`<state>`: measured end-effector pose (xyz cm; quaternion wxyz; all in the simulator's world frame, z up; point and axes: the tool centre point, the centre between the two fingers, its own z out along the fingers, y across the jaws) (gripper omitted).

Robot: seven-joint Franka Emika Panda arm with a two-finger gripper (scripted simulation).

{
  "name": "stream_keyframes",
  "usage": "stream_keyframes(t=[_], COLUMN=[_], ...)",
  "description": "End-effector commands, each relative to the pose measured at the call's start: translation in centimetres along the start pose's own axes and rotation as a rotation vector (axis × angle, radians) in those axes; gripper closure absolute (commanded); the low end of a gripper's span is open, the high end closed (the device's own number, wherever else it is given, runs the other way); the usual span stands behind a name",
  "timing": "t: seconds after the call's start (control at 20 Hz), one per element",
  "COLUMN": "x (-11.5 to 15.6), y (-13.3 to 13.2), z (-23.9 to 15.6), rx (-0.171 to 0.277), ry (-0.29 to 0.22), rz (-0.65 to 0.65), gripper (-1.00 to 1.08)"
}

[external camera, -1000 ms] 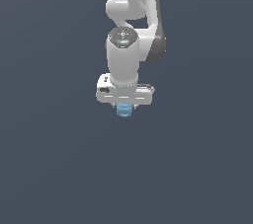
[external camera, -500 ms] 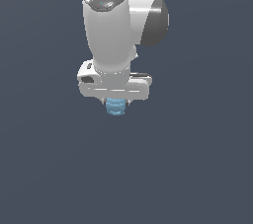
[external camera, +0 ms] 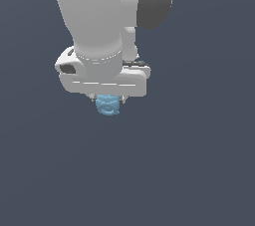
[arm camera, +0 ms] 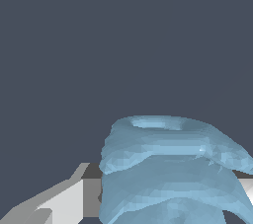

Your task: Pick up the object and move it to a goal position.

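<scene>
White robot gripper [external camera: 107,101], centre-left of ext. frame, closed on small light-blue ridged bumpy lump [external camera: 107,105]; lump pokes out just below gripper body, held in air over plain dark-grey bg. Wrist view: lump [arm camera: 170,171] fills lower right, grey-white finger [arm camera: 74,201] touching its side.

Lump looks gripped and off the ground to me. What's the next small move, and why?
Probably carry on toward the goal with the grip kept shut. The light-blue object hangs under the gripper, wedged between its fingers in the wrist view, with nothing beneath it. No goal marker shows, so I cannot tell the direction.
</scene>
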<state>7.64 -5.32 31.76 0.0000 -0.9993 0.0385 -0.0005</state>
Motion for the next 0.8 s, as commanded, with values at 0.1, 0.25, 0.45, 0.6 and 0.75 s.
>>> stream_keyframes(t=[0.1, 0.25, 0.45, 0.6, 0.75], x=[1.0, 1.4, 1.8, 2.0, 2.1], y=[0.5, 0.7, 0.8, 0.9, 0.9], z=[-1.7, -2.4, -3.0, -3.3, -3.4], rx=[0.0, 0.0, 0.0, 0.0, 0.0], ry=[-0.001, -0.001, -0.001, -0.001, -0.001], rz=[0.0, 0.0, 0.0, 0.0, 0.0], gripper=[1.08, 1.08, 1.08, 1.08, 1.08])
